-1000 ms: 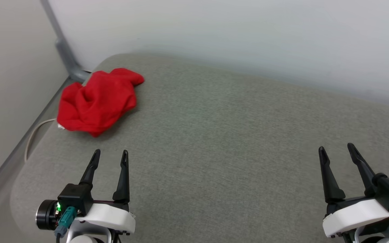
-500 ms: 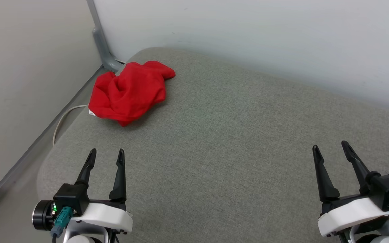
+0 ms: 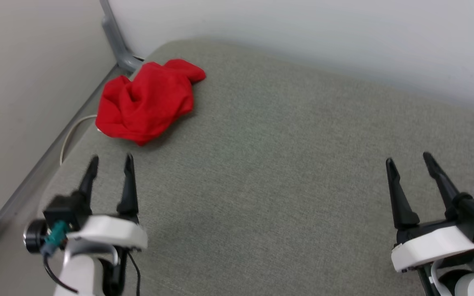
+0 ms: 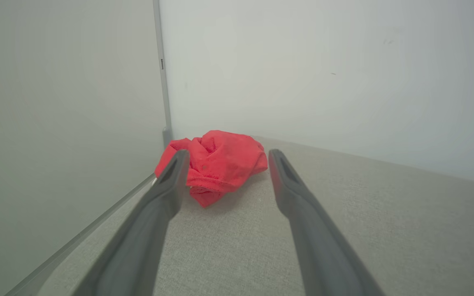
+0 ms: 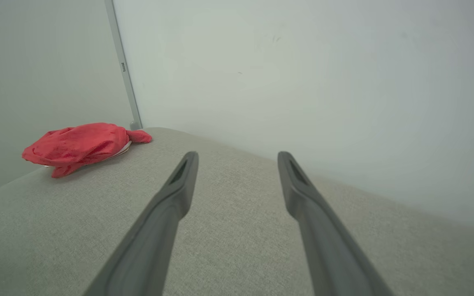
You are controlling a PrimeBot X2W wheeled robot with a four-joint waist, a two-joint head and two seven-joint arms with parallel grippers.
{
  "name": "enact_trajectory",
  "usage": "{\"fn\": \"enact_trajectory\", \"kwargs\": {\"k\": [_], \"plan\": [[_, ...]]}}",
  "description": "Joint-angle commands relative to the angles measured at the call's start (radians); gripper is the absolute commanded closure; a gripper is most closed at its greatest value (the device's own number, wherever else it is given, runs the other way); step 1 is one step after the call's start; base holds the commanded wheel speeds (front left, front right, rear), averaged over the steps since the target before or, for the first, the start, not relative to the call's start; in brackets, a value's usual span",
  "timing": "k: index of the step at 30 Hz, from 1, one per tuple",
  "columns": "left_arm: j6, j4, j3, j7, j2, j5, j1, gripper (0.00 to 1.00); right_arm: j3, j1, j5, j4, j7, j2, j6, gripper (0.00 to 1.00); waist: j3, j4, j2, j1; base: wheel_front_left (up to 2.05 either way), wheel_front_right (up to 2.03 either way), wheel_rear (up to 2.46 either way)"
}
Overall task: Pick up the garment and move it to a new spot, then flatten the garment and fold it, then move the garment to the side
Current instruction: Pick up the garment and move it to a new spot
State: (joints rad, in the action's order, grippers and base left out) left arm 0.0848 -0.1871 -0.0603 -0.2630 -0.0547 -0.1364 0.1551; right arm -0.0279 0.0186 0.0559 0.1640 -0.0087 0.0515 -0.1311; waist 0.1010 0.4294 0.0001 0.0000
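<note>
Grey woven fabric covers the padded surface (image 3: 261, 172), set into a corner of pale walls (image 3: 303, 24) with a grey post (image 3: 113, 37). The garment (image 3: 146, 100) lies crumpled at its far left corner. The left hand (image 3: 111, 157) and right hand (image 3: 407, 158) hover with fingers spread, holding nothing.

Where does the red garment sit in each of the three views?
Head view: garment upper left, near the wall corner.
Left wrist view: centre, slightly left.
Right wrist view: left of middle.
Shared landmark: grey corner post rising just behind it.
</note>
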Motion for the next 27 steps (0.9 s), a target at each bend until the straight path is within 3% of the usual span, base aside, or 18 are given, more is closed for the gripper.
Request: {"fn": "enact_trajectory", "kwargs": {"k": [1, 8, 14, 27], "plan": [[0.01, -0.034, -0.012, -0.003, -0.021, -0.012, 0.081, 0.0, -0.005, 0.031, -0.023, 0.023, 0.0, -0.001, 0.001, 0.0, 0.063, -0.028, -0.0001, 0.0, 0.0, 0.0, 0.0], [0.022, -0.171, -0.067, -0.003, -0.08, -0.067, 0.269, 0.0, 0.0, 0.093, -0.04, 0.052, 0.007, 0.002, 0.001, 0.0, 0.18, -0.094, -0.0001, 0.0, 0.0, 0.0, 0.0], [0.039, -0.342, -0.084, 0.084, -0.159, -0.163, 0.463, 0.0, -0.001, 0.148, -0.045, 0.067, 0.001, 0.005, 0.001, 0.0, 0.293, -0.15, -0.0001, 0.0, 0.0, 0.0, 0.0], [0.046, -0.634, -0.056, 0.585, -0.431, -0.386, 0.732, 0.0, 0.024, 0.245, -0.05, 0.059, -0.021, 0.011, 0.001, 0.0, 0.459, -0.257, -0.0001, 0.0, 0.0, 0.0, 0.0]]}}
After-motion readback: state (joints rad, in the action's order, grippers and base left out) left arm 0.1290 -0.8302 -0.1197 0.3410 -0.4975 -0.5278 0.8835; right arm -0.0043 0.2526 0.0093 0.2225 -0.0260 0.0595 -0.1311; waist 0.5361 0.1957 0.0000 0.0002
